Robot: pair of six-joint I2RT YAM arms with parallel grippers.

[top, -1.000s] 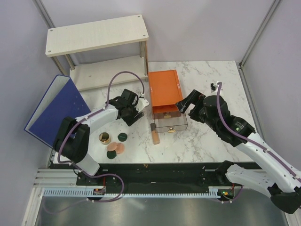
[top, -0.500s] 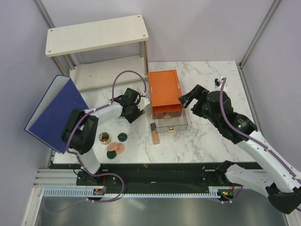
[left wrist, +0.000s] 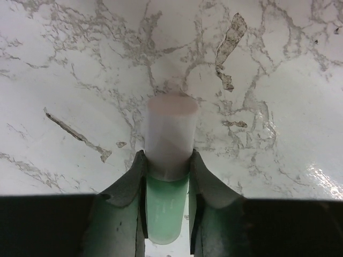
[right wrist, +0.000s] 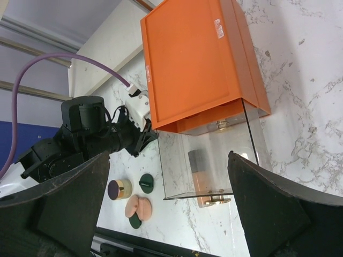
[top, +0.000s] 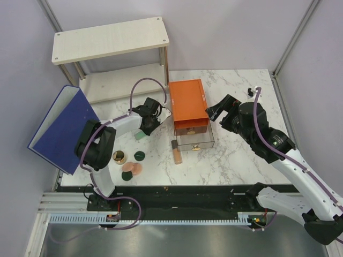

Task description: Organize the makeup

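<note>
My left gripper (top: 143, 130) (left wrist: 167, 160) is shut on the mint-green tube (top: 140, 135) (left wrist: 167, 211), its fingers pressed against both sides just behind the pale cap. The rest of the makeup lies on the marble. A peach tube with a dark cap (top: 176, 152) (right wrist: 202, 179) is in front of the drawer. A gold-rimmed jar (top: 118, 157) (right wrist: 119, 189), a dark green compact (top: 139, 156) (right wrist: 146, 182), a peach disc (top: 134, 168) (right wrist: 138, 206) and a second dark compact (top: 127, 175) sit near the front left. My right gripper (top: 217, 113) (right wrist: 167, 160) hangs open, right of the orange box.
The orange drawer box (top: 187, 104) (right wrist: 198, 59) stands mid-table with its clear drawer (top: 194, 138) (right wrist: 211, 160) pulled out toward me. A blue binder (top: 64, 126) leans at the left. A two-level wooden shelf (top: 110, 40) stands at the back left.
My left gripper has closed around the mint-green tube after shifting slightly toward the box. The right arm drew back a little to the right, still open.
</note>
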